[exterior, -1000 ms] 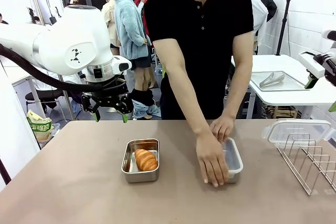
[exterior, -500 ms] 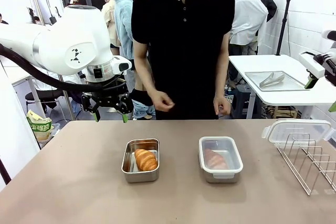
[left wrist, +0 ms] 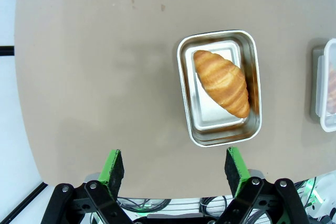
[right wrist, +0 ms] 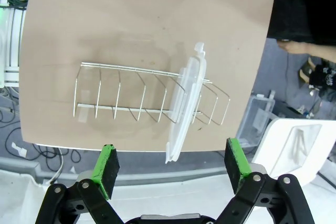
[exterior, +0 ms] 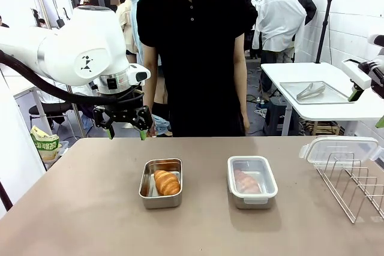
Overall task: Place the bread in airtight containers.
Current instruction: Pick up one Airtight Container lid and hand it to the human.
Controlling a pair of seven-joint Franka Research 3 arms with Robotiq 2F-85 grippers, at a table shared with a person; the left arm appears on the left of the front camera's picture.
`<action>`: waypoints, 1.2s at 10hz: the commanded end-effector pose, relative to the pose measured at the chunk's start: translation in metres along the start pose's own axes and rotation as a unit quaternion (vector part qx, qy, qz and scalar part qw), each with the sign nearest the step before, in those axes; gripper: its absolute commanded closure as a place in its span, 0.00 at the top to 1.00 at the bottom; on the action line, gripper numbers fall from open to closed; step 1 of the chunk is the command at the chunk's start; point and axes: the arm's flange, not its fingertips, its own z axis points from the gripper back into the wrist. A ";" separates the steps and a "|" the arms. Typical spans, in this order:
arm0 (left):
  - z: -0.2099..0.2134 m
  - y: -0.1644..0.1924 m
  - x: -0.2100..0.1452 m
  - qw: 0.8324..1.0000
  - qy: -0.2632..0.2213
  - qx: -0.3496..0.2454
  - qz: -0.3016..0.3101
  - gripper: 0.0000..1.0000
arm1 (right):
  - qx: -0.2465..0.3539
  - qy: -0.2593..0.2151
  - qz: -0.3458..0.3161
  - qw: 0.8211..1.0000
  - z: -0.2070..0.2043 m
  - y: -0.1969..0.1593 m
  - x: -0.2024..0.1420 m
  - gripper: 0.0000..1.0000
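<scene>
We see two tins (exterior: 161, 183) (exterior: 252, 181), a croissant (exterior: 167, 182) in each, one lidded; spare lid (exterior: 339, 148) on wire rack (exterior: 354, 183); both jaws wide open, empty

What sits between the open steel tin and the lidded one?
Nothing: bare brown tabletop separates the open steel tin with its croissant from the lidded tin, per the front view.

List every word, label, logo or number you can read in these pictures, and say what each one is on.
Nothing here can be read with certainty.
Green and yellow bag by the left edge of the front view: it carries print, too small and blurred to read.
Left arm: a small black logo mark, a symbol with no letters.
Tins, lid and wire rack: no text visible.
</scene>
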 end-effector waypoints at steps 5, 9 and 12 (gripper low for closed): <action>0.002 0.002 0.001 1.000 0.001 0.002 -0.001 1.00 | 0.003 -0.002 0.000 1.000 -0.001 0.001 0.001 1.00; 0.002 0.002 0.001 1.000 0.001 0.002 -0.001 1.00 | -0.001 0.010 0.001 1.000 -0.018 -0.004 -0.020 1.00; 0.002 0.002 0.001 1.000 0.001 0.002 -0.001 1.00 | -0.007 -0.015 -0.021 1.000 -0.051 -0.011 -0.044 1.00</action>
